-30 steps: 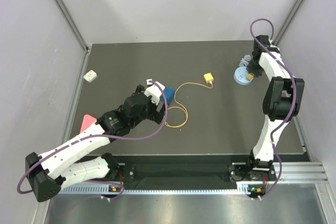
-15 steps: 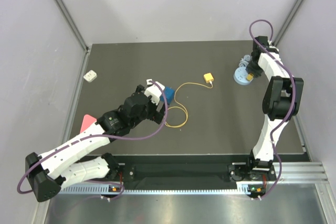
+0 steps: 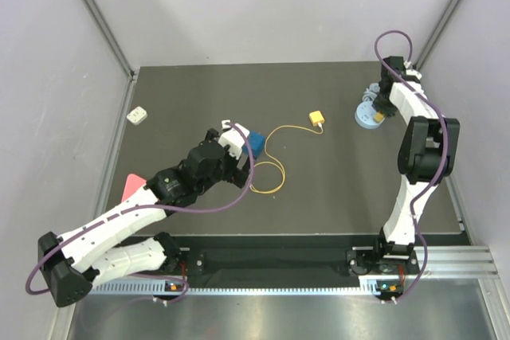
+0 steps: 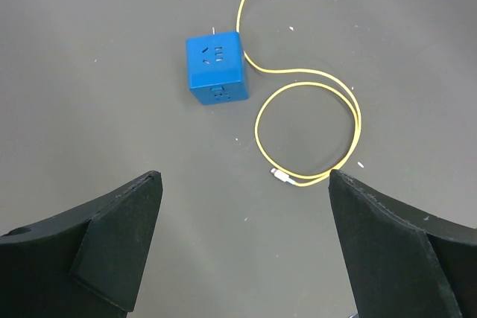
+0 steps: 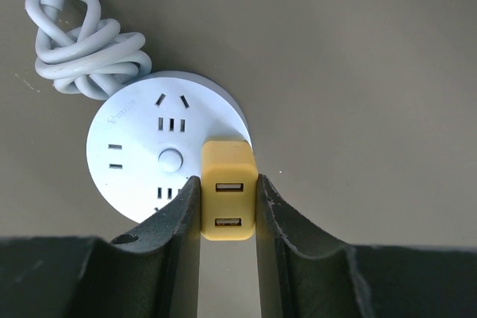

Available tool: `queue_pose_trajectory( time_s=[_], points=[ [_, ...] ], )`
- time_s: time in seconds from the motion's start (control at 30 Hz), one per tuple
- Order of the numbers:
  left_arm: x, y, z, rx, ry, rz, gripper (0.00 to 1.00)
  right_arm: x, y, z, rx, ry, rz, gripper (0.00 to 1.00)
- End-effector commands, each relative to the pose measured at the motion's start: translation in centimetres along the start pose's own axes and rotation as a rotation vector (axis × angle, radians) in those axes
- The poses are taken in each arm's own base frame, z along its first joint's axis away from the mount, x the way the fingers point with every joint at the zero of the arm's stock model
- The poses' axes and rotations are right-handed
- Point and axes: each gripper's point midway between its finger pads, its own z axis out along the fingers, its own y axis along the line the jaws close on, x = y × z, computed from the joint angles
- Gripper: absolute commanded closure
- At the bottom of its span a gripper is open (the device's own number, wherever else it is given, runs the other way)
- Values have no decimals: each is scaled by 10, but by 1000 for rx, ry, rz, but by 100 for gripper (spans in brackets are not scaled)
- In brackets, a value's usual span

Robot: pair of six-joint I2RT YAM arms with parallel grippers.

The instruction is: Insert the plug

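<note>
The plug [image 3: 316, 119], a small yellow block on the end of a thin yellow cable [image 3: 275, 169], lies on the dark table apart from both grippers. My right gripper [image 5: 228, 180] is shut on a different yellow block [image 5: 228, 188] with two USB ports and no cable. That block sits at the edge of a round white socket hub [image 5: 141, 161], at the back right [image 3: 366, 115]. My left gripper [image 4: 242, 176] hangs open above the table. Beyond its fingertips are a blue cube socket [image 4: 216, 69] and the cable's coil [image 4: 350, 102] with its small white end [image 4: 282, 176].
A knotted grey cord [image 5: 82, 42] runs from the hub. A small white object [image 3: 138, 115] lies at the far left and a pink-red piece [image 3: 134, 184] near the left edge. Light walls close the table on three sides.
The right wrist has barely moved with the yellow block still in its jaws. The left arm has not moved.
</note>
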Motion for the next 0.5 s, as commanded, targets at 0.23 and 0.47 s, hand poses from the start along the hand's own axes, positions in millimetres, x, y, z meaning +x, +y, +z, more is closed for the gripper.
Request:
queue_pose_trajectory(
  time_s=[0.23,0.47],
  points=[
    [-16,8,-6,-36,-71,-9,3,104,-23,56,69,263,-90,100],
    [-15,10,-4,-47,-67,-4,3,108,-24,56,62,273,-118,100]
  ],
)
